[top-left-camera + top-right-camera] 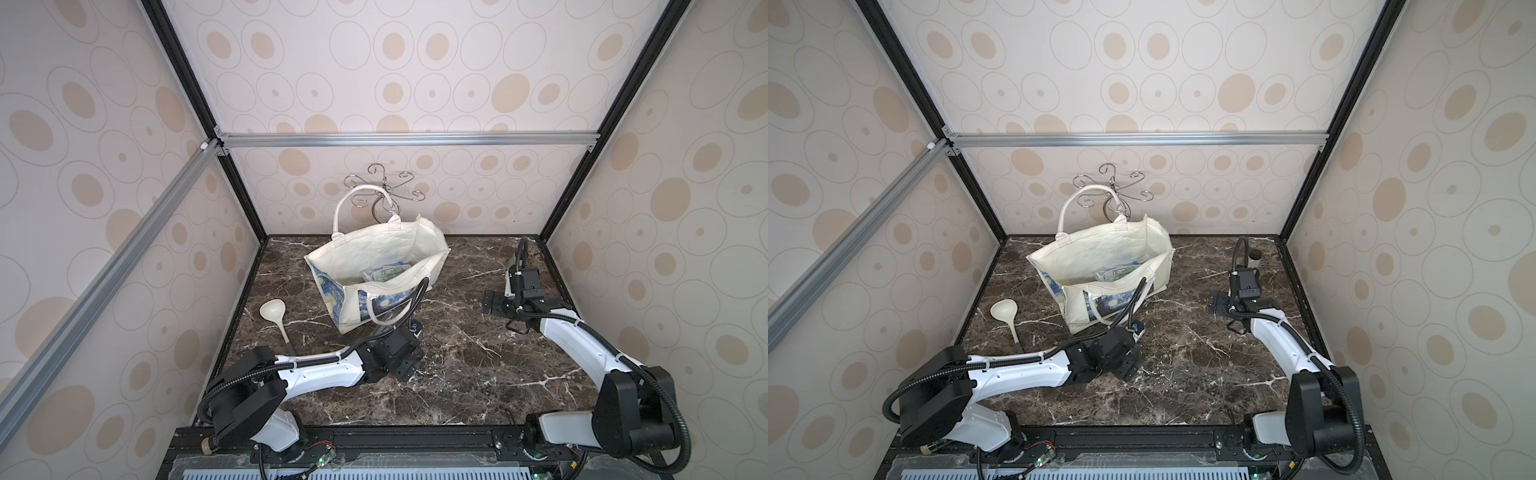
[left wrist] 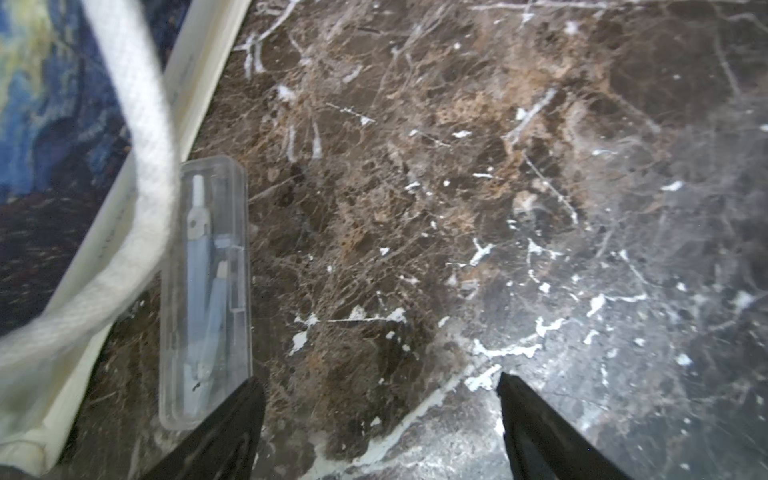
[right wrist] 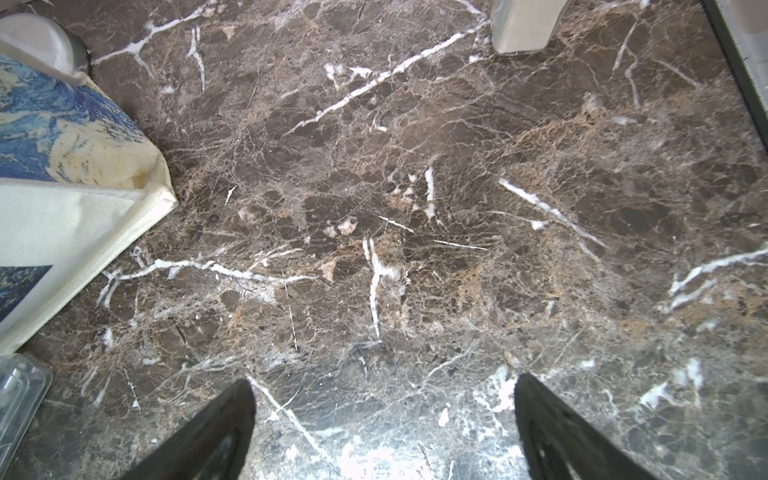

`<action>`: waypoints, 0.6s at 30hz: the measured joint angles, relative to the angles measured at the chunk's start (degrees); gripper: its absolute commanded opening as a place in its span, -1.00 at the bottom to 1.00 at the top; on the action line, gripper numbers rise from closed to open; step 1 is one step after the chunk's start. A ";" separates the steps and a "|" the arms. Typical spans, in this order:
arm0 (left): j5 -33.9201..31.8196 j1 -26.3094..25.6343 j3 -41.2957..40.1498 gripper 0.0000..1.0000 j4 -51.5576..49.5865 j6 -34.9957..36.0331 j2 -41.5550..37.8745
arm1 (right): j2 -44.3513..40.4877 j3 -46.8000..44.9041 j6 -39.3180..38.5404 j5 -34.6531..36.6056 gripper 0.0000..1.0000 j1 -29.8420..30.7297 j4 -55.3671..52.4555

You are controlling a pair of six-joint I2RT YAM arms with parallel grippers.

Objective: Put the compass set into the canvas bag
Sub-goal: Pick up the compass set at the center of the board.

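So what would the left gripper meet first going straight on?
Probably bare table: the left gripper, open, frames only marble. The compass set lies off to one side of that line.

Soft, even light (wrist views slightly blurred).

The cream bag (image 1: 374, 249) bears a swirling blue-and-yellow print, the table (image 1: 457, 374) is dark brown marble veined white, the ladle (image 1: 272, 311) cream, the compass (image 2: 201, 257) pale blue in a clear case (image 2: 237, 195).
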 measured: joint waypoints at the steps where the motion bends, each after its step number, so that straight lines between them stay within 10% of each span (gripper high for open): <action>1: -0.72 0.31 -0.11 0.76 0.00 -0.57 0.00 | 0.00 -0.02 0.00 0.02 0.98 0.00 0.02; 18: -0.31 12.46 -8.22 0.75 9.57 -2.71 1.77 | -4.20 -3.23 -0.13 0.26 0.98 0.00 1.27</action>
